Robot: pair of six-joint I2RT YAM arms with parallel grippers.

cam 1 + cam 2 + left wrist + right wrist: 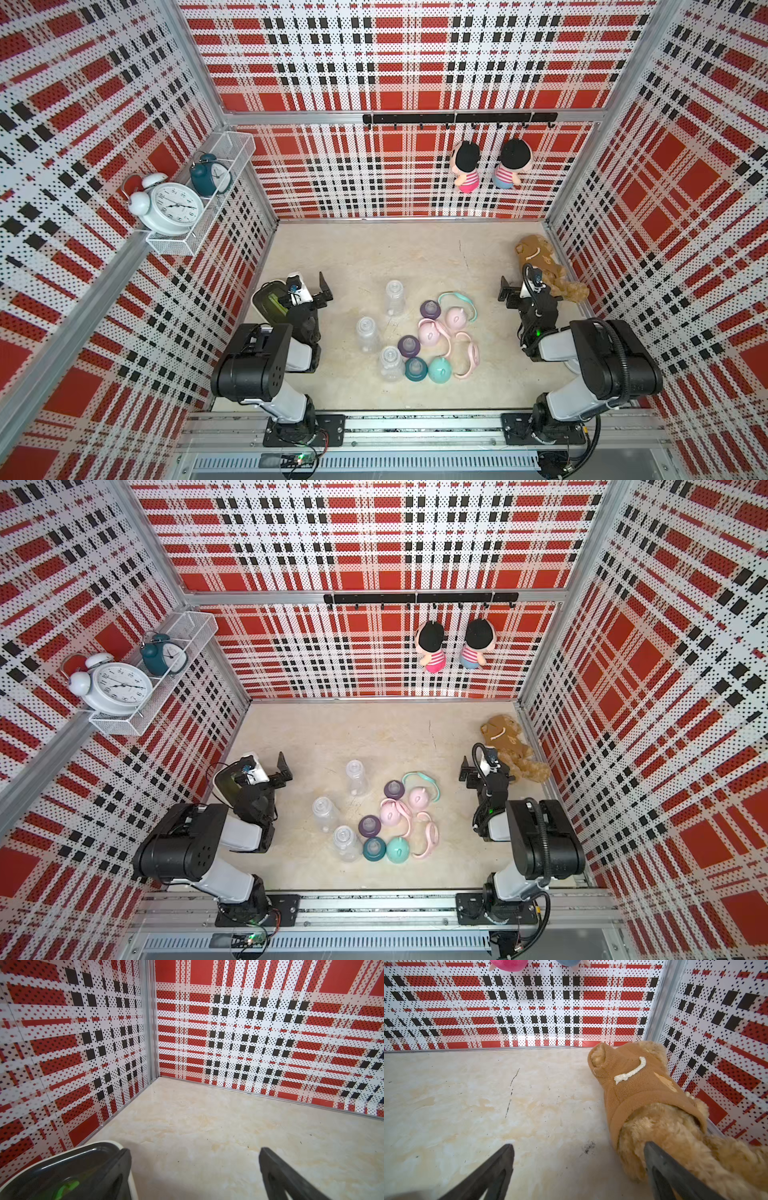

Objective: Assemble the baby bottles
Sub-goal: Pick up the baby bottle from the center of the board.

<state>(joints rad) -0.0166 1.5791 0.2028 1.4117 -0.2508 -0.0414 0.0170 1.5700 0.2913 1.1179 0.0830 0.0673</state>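
on the left wall, a white alarm clock and a teal alarm clock are sitting in a wire shelf. below them, we are holding our left gripper over the floor beside a dark, light-rimmed tray, fingers spread wide, gripping nothing. mid-floor, three clear bottles are standing open, with collars, eared caps and handle rings lying loose just beside them. farther right, our right gripper is hovering, fingers spread, empty, near a brown plush toy.
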